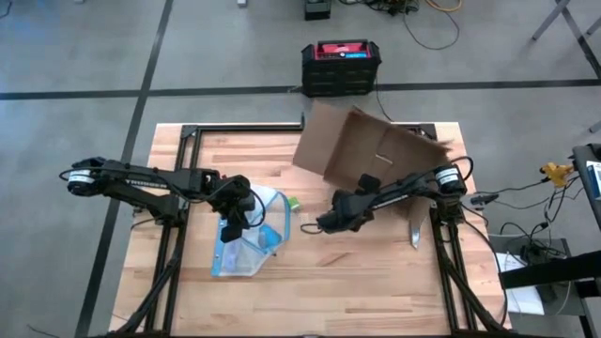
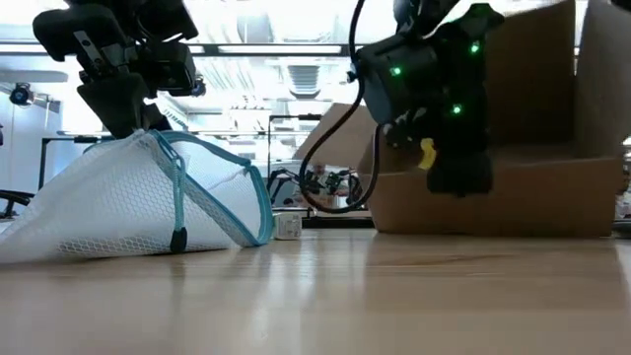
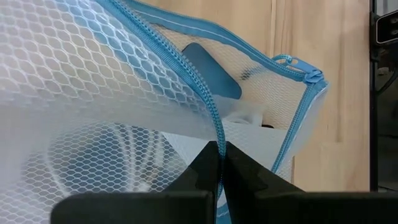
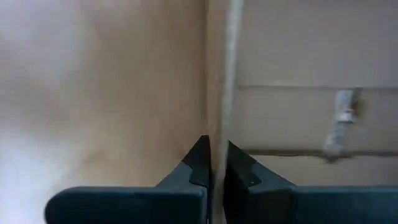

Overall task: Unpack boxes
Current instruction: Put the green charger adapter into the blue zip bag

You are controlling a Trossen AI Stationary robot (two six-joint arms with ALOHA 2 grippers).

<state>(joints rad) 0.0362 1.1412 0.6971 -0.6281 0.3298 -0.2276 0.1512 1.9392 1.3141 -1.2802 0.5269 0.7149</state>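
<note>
Clearly two grips at once. Left gripper (image 1: 235, 218), at about eight o'clock from table centre, clamped on the blue zipper edge of a clear mesh bag (image 1: 246, 242); fingers (image 3: 208, 163) pressed together on the zipper tape in the left wrist view, with a blue flat item and a white piece visible through the mesh. Bag lifted into a tent shape in the low view (image 2: 148, 202), peak pinched under the gripper (image 2: 138, 123), lower edge resting on the wooden table (image 1: 376, 272).

Right gripper (image 1: 329, 222), near table centre, pinched shut on a thin cardboard edge; fingers (image 4: 199, 163) closed either side of that edge in the right wrist view. Brown cardboard box (image 1: 371, 150) lying open at about one o'clock on the table, flaps spread, reaching toward the far edge; in the low view (image 2: 532, 148) behind the right arm, standing on the tabletop.

Small white-and-green object (image 1: 293, 202) on the table between bag and box. Black crate with red top (image 1: 341, 66) on the floor at twelve o'clock, beyond the table.
</note>
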